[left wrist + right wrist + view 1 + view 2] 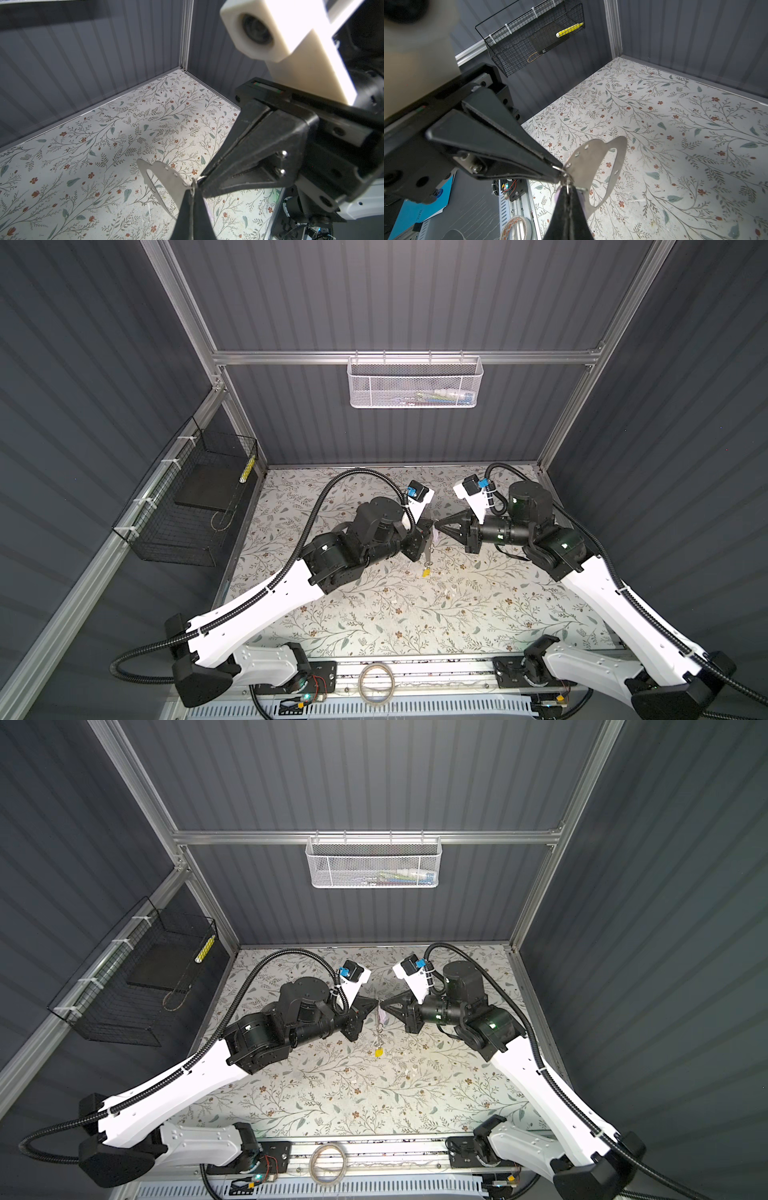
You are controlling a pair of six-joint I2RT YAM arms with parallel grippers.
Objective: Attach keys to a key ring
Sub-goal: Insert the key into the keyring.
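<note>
Key ring (168, 178) between closed fingers (239, 158)

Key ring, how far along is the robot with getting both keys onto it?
Seemingly done: the yellow key appears to hang from the key ring already. In hand: the left gripper and right gripper are both shut at the ring's narrow end, with the lilac key right beside their tips. Left: the lilac key; whether it is threaded on yet is too small to tell.
</note>
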